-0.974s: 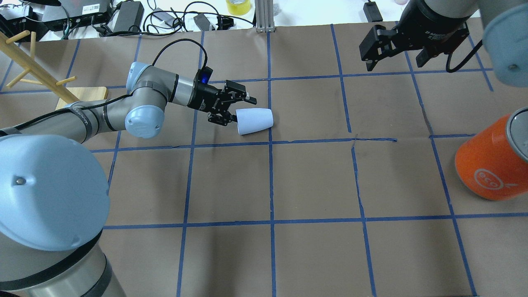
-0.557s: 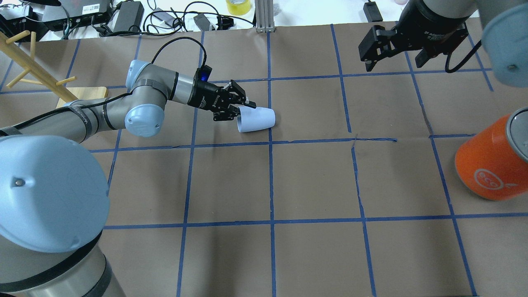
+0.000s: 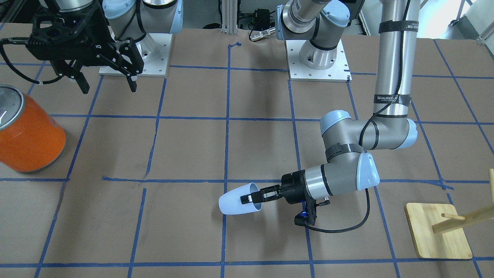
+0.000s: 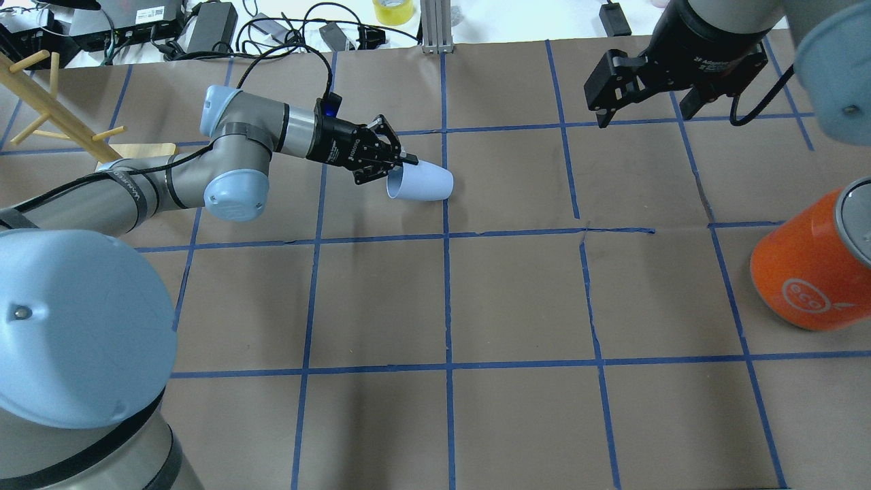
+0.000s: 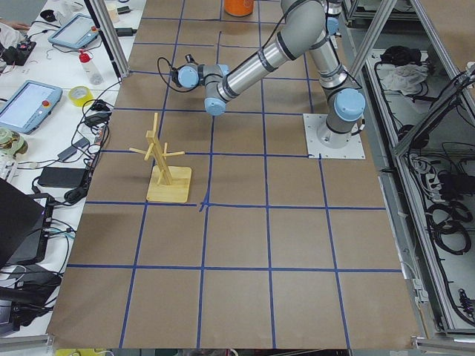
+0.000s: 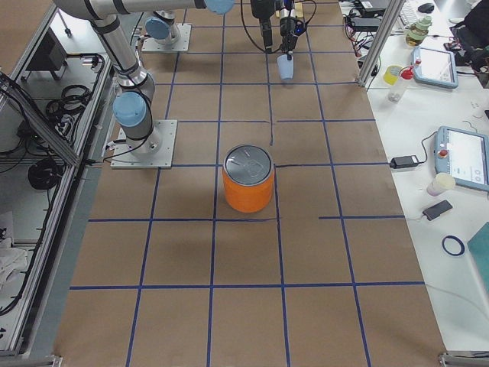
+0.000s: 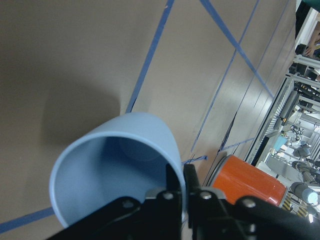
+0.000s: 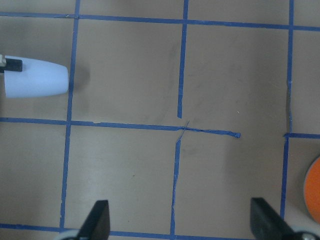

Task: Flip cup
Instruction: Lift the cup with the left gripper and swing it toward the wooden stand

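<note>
Cup (image 4: pixel 423 184) over blue-gridded brown table (image 4: pixel 517 299)

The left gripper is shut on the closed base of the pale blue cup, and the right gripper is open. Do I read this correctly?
Not quite. The left gripper is shut on the rim of the cup, at its open mouth, one finger inside, not on the closed base; the left wrist view shows this. The right gripper is open.

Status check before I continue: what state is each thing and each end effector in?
cup: tipped nearly on its side, rim gripped, mouth toward the left arm.
left end effector: shut on the cup's rim.
right end effector: open, holding nothing.
orange can: upright, silver top on.
wooden rack: upright.
</note>
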You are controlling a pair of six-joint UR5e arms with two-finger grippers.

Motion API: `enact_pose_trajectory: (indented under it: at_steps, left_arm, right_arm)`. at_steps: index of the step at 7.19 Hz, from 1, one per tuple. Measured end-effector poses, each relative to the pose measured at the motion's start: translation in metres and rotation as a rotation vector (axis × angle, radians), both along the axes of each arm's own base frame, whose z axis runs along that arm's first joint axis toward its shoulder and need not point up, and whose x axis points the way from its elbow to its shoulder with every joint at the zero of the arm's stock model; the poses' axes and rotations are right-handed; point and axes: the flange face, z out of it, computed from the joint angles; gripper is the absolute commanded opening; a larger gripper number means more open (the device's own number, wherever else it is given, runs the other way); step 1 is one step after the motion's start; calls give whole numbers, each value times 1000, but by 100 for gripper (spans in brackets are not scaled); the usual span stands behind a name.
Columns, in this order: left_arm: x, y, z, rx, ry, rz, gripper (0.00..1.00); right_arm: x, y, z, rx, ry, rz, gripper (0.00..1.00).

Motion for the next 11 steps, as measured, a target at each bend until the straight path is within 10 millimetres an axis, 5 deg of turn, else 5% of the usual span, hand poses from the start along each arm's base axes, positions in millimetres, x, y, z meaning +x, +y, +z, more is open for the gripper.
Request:
enact_pose_trajectory:
  at_steps: [2, 5, 9, 11]
  left_arm:
    - [-2, -11, 49, -41, -103, 40, 0]
    - [0, -9, 87, -154, -423, 47, 0]
    - [56, -27, 112, -303, -862, -234, 0]
    - [96, -42, 108, -333, -935, -379, 0]
  right_arm:
    - [1, 2, 0, 8, 2, 2, 100]
    - [1, 3, -1, 16, 3, 2, 100]
    - [2, 4, -5, 22, -1, 5, 100]
    - [2, 4, -6, 25, -3, 5, 100]
